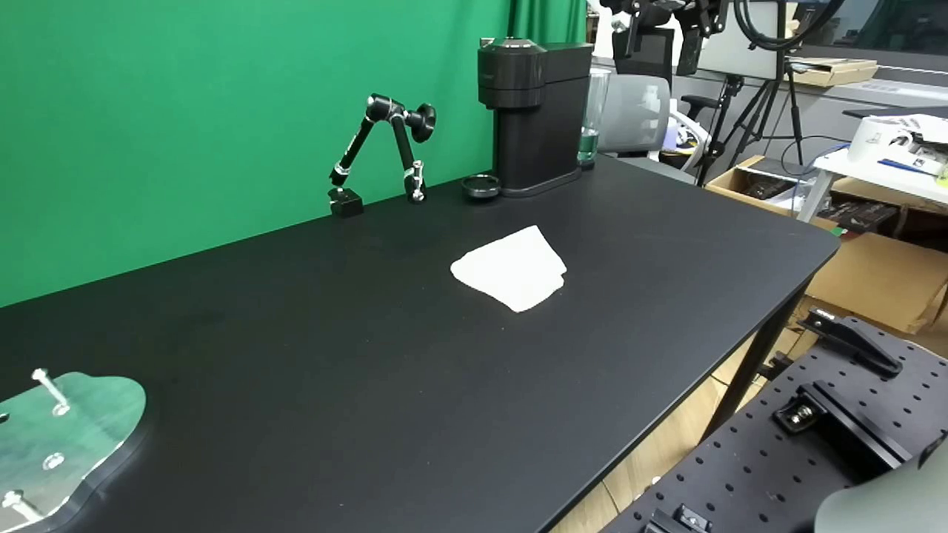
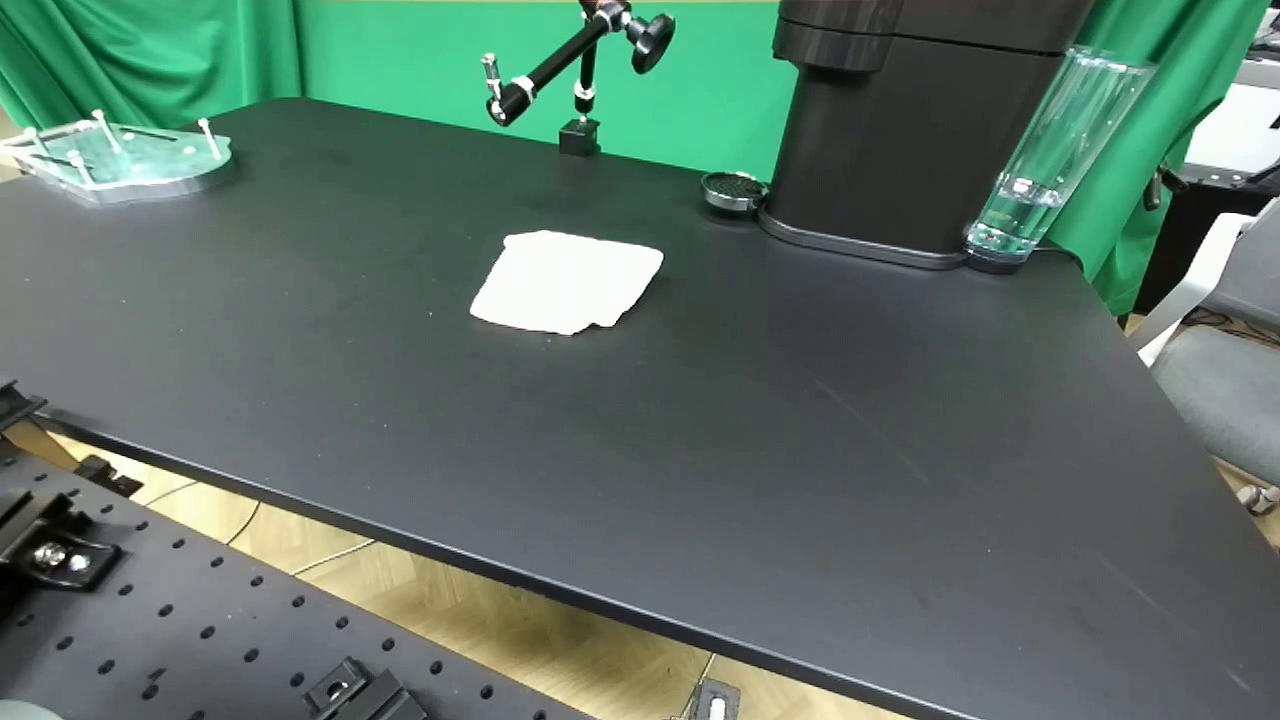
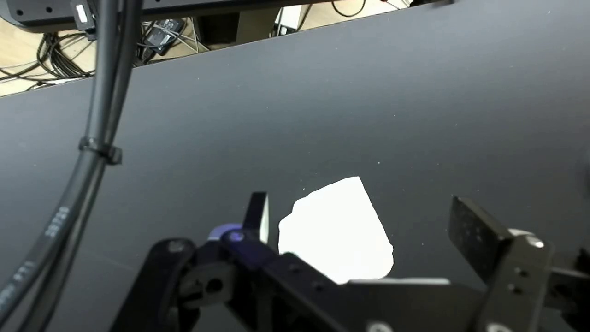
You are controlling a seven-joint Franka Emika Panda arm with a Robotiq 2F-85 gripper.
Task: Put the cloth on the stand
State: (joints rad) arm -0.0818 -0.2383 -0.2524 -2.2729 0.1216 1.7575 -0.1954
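A white cloth point(image 1: 512, 269) lies nearly flat on the black table; it also shows in an exterior view point(image 2: 567, 283) and in the wrist view point(image 3: 339, 230). A black jointed arm stand point(image 1: 381, 109) rises at the table's back edge, also seen in an exterior view point(image 2: 560, 68). A clear plate with upright pegs point(image 1: 104, 407) lies at the table's far end; I cannot tell which of the two is the stand. My gripper point(image 1: 659, 61) is high above the table, open and empty. In the wrist view its fingers point(image 3: 359, 203) are wide apart, with the cloth below between them.
A black coffee machine point(image 1: 533, 118) with a clear water tank point(image 2: 1050, 160) stands at the back. A small round dish point(image 1: 481, 186) sits beside it. A perforated metal base point(image 1: 740, 444) runs along the table's front. Black cables point(image 3: 92, 152) hang across the wrist view.
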